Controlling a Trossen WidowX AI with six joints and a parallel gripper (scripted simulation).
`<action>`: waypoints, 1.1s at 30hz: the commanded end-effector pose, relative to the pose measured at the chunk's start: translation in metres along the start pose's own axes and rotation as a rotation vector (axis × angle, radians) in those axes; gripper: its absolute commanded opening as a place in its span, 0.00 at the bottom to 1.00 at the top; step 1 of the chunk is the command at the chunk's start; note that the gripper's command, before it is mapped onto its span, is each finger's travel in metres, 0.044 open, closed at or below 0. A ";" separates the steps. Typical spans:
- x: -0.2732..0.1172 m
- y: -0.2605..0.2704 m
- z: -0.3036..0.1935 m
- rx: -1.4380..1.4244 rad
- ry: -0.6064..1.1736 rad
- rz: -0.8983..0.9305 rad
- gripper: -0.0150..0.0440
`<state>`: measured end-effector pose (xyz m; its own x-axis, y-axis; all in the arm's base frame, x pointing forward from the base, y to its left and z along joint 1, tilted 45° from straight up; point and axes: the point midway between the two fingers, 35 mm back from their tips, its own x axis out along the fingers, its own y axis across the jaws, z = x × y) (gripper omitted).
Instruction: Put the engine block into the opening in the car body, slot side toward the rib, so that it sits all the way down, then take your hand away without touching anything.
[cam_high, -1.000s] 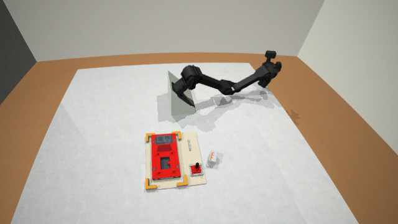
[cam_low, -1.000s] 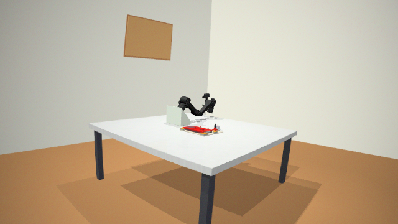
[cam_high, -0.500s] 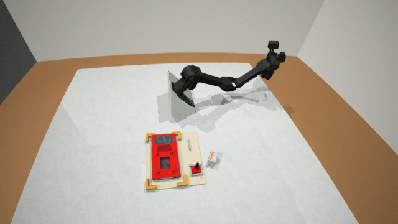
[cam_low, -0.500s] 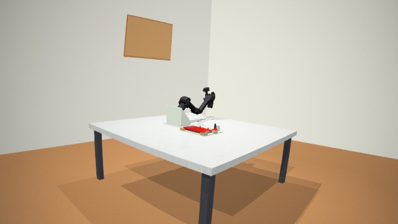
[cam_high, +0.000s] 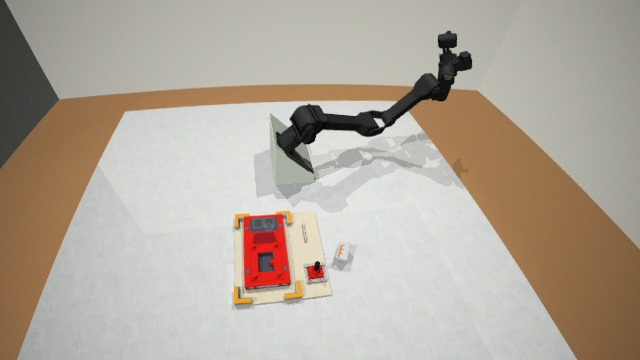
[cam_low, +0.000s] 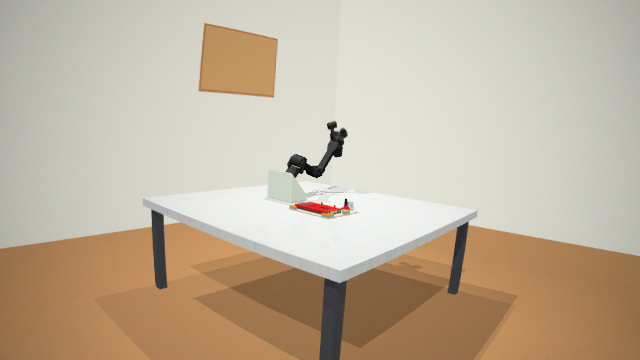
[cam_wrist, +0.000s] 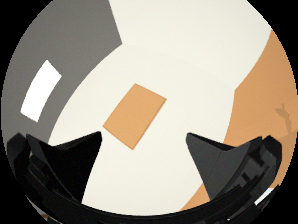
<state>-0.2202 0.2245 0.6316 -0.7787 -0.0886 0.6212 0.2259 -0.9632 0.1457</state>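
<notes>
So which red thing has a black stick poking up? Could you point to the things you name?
The small red piece (cam_high: 312, 274) (cam_low: 346, 210), beside the big red car body (cam_high: 281, 254) (cam_low: 315, 206). A black stick (cam_high: 317, 266) (cam_low: 346, 202) stands on it; the car body has an opening (cam_high: 264, 262) instead.
</notes>
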 end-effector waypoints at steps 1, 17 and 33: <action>0.006 0.051 0.018 -0.046 -0.081 0.097 1.00; -0.016 0.219 0.065 -0.159 -0.345 0.460 1.00; -0.107 0.369 0.097 -0.207 -0.625 0.871 1.00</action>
<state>-0.0292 -0.0697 0.7015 -0.0625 -0.6306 0.7736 0.4059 -0.7242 -0.5575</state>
